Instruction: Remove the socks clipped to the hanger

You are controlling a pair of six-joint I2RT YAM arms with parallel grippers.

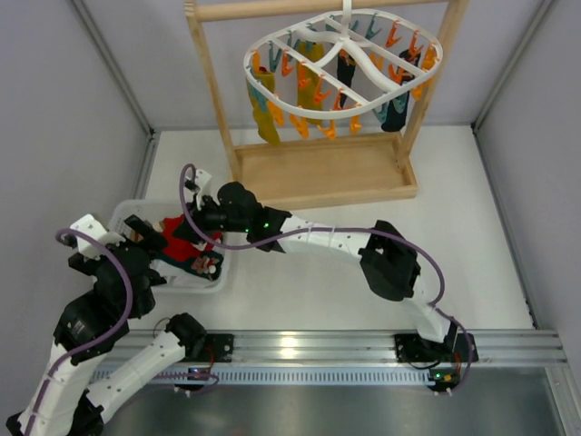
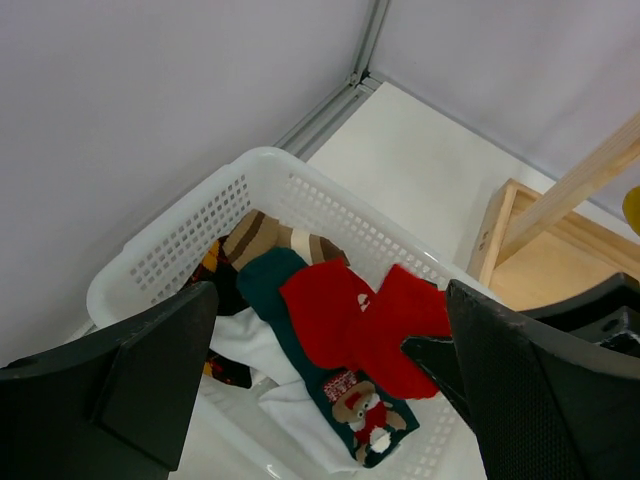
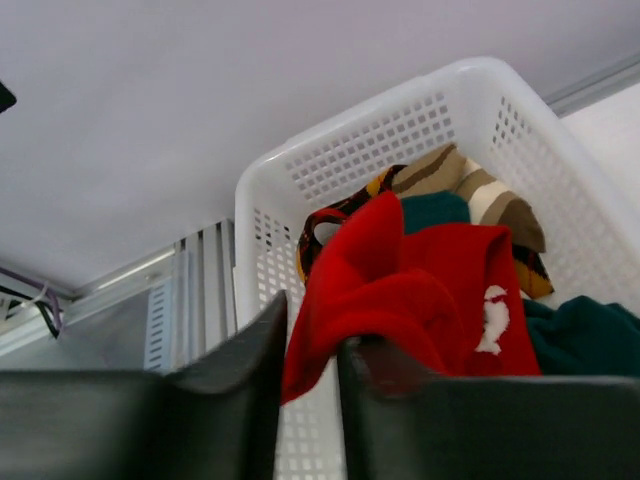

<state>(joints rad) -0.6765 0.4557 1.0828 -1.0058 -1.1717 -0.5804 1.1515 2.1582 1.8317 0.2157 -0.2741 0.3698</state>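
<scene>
The white oval hanger (image 1: pixel 345 54) hangs from the wooden rack at the back, with orange and teal clips. Mustard-yellow socks (image 1: pixel 265 118) and dark socks (image 1: pixel 396 113) hang clipped to it. My right gripper (image 1: pixel 192 238) reaches left over a white basket (image 1: pixel 123 209). In the right wrist view the gripper (image 3: pixel 312 325) has its jaws nearly together with a red sock (image 3: pixel 420 290) pinched between them. My left gripper (image 2: pixel 330 300) is wide open and empty above the basket; it also shows in the top view (image 1: pixel 150 250). The red sock (image 2: pixel 410 320) lies partly on another red sock (image 2: pixel 325 310).
The basket (image 2: pixel 180 240) also holds a teal sock with a reindeer figure (image 2: pixel 365 410), a brown striped sock (image 2: pixel 270 235) and white fabric (image 2: pixel 240 345). The wooden rack's base (image 1: pixel 318 173) stands behind the basket. Grey walls close in on both sides.
</scene>
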